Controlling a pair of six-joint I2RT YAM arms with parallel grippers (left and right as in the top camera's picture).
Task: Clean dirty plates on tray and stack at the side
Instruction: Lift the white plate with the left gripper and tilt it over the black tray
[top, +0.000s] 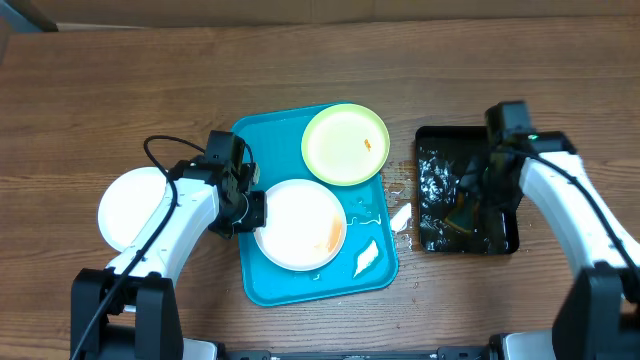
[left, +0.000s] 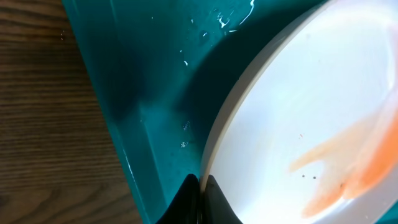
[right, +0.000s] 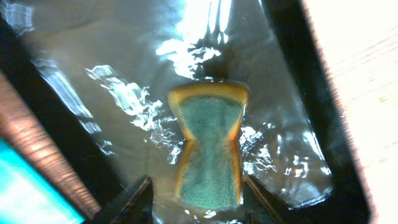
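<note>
The turquoise tray (top: 262, 270) holds a white plate (top: 295, 222) with an orange smear and a green-rimmed plate (top: 340, 140) with a small smear at its far right corner. A second white plate (top: 130, 205) lies on the table left of the tray. My left gripper (top: 252, 212) is shut on the left rim of the smeared white plate (left: 298, 124), over the tray (left: 143, 93). My right gripper (right: 196, 202) is open above the black tray (top: 505, 235), its fingers well above a green-and-yellow sponge (right: 208, 146) lying in water.
The black tray (right: 292, 37) stands right of the turquoise one and holds shiny water. Scraps of white paper (top: 366, 257) lie at the turquoise tray's right edge, with water drops (top: 395, 185) between the trays.
</note>
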